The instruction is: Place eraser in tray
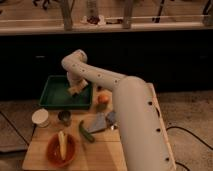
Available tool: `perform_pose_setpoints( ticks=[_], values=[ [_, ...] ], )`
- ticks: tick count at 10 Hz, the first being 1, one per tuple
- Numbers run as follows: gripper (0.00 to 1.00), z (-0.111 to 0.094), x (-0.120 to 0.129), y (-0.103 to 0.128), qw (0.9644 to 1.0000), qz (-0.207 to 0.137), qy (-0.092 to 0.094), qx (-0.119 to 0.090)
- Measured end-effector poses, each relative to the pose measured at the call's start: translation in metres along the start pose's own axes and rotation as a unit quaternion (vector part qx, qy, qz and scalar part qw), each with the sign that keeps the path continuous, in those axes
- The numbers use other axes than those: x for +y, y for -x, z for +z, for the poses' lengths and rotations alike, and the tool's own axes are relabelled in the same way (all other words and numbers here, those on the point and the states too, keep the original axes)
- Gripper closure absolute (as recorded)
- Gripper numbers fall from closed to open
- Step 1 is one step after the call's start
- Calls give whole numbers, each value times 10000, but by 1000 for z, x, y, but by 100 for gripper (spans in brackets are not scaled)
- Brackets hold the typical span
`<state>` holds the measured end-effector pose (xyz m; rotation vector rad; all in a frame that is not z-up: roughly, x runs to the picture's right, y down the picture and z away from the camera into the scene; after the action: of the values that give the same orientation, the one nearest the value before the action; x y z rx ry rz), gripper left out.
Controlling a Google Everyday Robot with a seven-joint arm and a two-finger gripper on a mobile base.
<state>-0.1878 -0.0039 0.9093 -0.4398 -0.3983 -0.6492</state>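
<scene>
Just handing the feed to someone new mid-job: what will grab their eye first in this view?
The big white arm sweeping up from the lower right, ending in the gripper over the right part of the green tray at the table's back left, with the pale eraser at its tip. Next, the orange fruit just right of the tray, and the orange bowl at the front left.
</scene>
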Motion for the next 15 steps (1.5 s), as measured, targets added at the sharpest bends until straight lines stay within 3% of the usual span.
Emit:
perform_pose_setpoints(
  ticks=[5, 6, 12, 14, 15],
  values=[
    [98, 15, 1, 15, 9978, -515, 236, -334],
    [93, 17, 1, 16, 9973, -553, 274, -400],
    [32, 29, 3, 19, 9933, -762, 469, -733],
    [20, 31, 4, 18, 9924, -797, 519, -785],
    [20, 32, 3, 19, 9921, -816, 519, -802]
  ],
)
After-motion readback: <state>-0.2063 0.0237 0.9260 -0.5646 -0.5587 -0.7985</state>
